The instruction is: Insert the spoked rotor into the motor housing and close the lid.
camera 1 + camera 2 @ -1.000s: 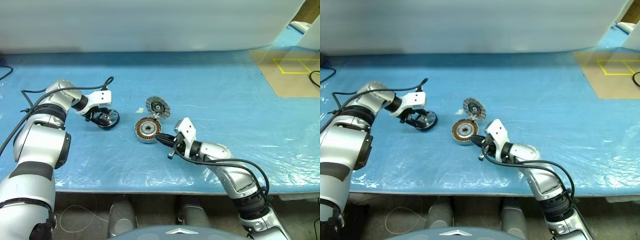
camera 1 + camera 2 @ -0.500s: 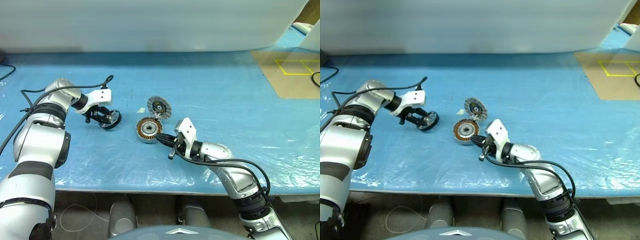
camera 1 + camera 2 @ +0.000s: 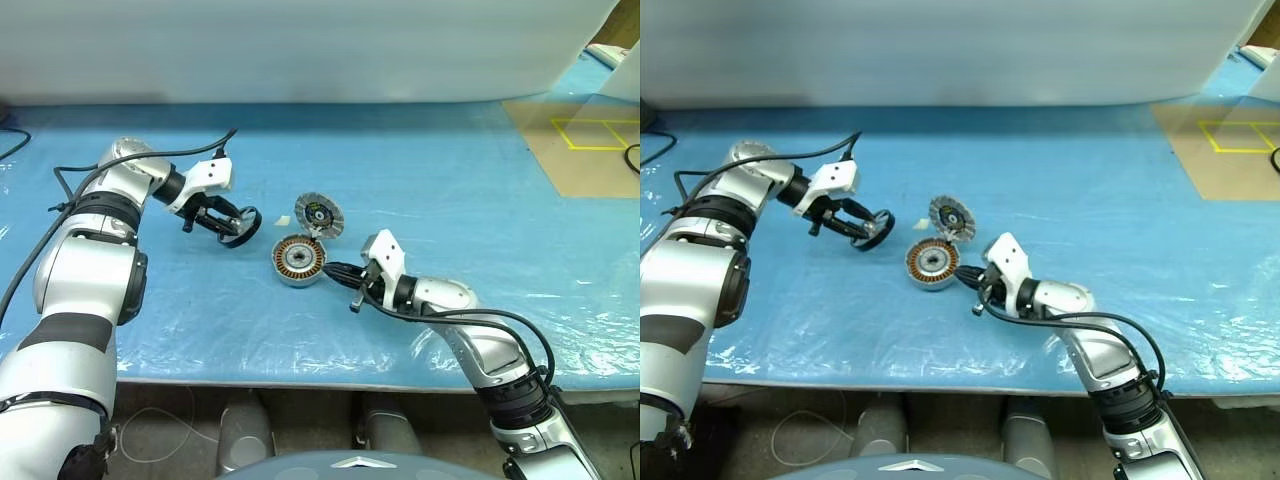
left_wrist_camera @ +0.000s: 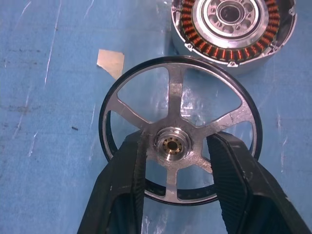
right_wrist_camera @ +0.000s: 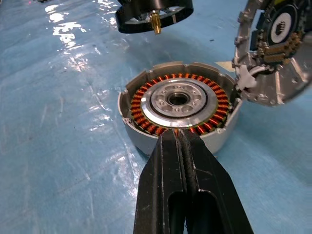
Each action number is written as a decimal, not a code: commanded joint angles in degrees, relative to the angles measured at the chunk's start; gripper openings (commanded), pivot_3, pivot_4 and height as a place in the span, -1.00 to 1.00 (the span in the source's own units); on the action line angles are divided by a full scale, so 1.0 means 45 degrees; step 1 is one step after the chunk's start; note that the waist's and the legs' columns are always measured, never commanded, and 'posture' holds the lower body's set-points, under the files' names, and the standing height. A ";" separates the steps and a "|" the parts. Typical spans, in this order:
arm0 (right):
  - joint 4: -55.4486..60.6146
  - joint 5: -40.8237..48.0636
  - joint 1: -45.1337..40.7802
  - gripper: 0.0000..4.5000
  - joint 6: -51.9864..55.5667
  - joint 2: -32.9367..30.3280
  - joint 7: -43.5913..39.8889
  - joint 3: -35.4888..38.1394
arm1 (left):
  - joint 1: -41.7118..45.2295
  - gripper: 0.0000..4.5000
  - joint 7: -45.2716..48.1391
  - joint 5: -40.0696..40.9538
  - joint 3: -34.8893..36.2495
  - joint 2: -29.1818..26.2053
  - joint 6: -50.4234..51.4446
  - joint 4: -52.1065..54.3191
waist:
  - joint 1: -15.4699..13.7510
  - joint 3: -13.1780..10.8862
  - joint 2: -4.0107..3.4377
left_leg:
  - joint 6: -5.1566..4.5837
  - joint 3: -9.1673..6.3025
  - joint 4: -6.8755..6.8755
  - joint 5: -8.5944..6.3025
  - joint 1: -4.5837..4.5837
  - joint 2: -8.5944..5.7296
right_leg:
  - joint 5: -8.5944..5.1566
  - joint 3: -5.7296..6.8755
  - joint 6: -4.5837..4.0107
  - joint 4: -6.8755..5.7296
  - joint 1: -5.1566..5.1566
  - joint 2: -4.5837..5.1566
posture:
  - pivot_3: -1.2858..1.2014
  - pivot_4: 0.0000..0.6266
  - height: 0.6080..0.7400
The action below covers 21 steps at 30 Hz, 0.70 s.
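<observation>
Left pincer (image 4: 173,187) is part open and clamped on the spoked rotor (image 4: 178,141), 1 finger either side of the hub, holding it off the bench (image 3: 450,190) on the robot's left of the motor housing (image 3: 298,260). Right pincer (image 5: 178,141) is fully shut, holding nothing, tips in the air just off the housing's near rim. Lid (image 3: 318,214) stands tilted open at the housing's far edge, looks hinged or leaning there. Risks as I judge them: grip is only on the hub between 2 spokes, so the rotor could pivot or slip out in transit; its shaft pin has to meet the housing's central hole square, a tilted entry would jam or scrape the windings; the right tips are near the rotor's drop path and could block seating; a nudge could knock the lid shut early. Versus 1 second ago: rotor was down at the bench, farther from the housing; now raised and closer. Right arm shifted slightly.
</observation>
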State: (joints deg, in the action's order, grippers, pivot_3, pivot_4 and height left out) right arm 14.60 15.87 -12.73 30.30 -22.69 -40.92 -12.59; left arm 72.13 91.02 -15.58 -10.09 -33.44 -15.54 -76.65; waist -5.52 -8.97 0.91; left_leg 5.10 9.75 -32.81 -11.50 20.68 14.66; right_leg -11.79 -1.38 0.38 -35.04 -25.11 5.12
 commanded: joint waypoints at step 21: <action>-0.0133 0.1121 -0.0247 -1.00 -0.0903 -0.0465 -0.1130 0.1390 | 0.0069 -0.29 0.0328 0.3276 0.0698 0.1113 0.1739 0.0798 | -0.0017 -0.0003 0.0005 | -0.0001 0.0000 -0.0011 0.0000 0.0018 0.0001 | 0.0003 0.0001 0.0004 0.0008 0.0000 0.0000 | 0.03 -0.52 1.00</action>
State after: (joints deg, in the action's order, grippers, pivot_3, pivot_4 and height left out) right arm 11.96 20.00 -13.10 27.41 -24.63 -45.60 -7.27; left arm 71.85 92.22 -3.02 -7.13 -28.29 -8.35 -74.92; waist -5.59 -8.98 0.93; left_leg 5.09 9.75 -32.86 -11.50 20.77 14.66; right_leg -11.78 -1.37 0.39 -35.01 -25.11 5.13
